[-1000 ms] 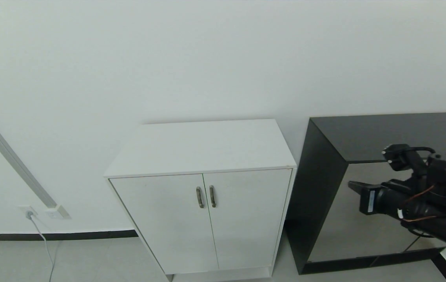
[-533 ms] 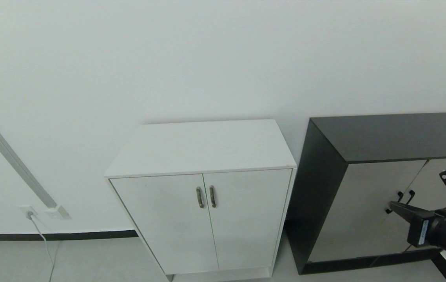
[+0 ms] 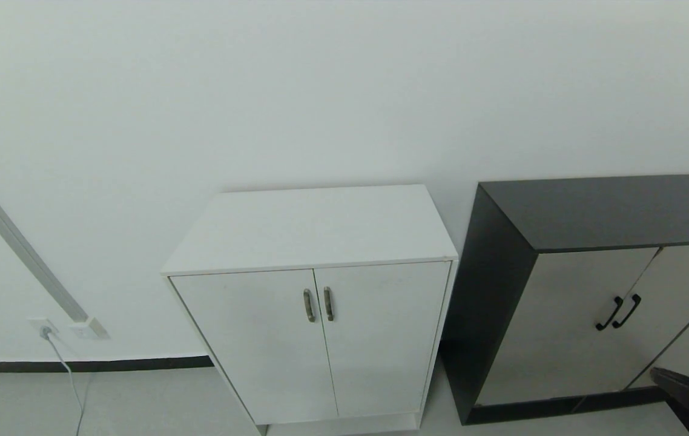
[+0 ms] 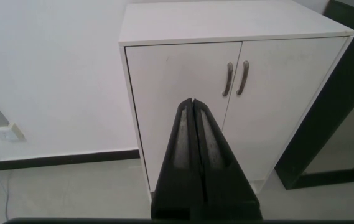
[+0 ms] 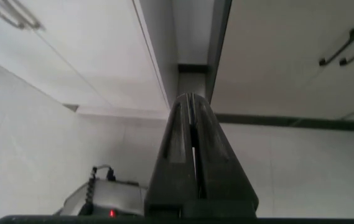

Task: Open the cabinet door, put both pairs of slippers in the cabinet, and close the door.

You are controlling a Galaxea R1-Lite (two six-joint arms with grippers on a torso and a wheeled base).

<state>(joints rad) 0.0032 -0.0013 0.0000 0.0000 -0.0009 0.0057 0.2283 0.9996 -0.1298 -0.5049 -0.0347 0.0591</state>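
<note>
Right tool [image 3: 662,376] now well right of cabinet [image 3: 314,303]

Floor [image 3: 17,402]: pale grey, smooth, meeting the wall at a black skirting strip [image 3: 84,364].
Standing on it:
- white cabinet [image 3: 314,315], back to the wall, both doors shut, two metal handles [image 3: 318,304] side by side at the centre seam.
- dark cabinet [image 3: 502,303] with grey doors, just to the right of the white one, a narrow gap between them.
- thin grey cable [image 3: 75,387] hanging down to the floor from a wall socket.
</note>
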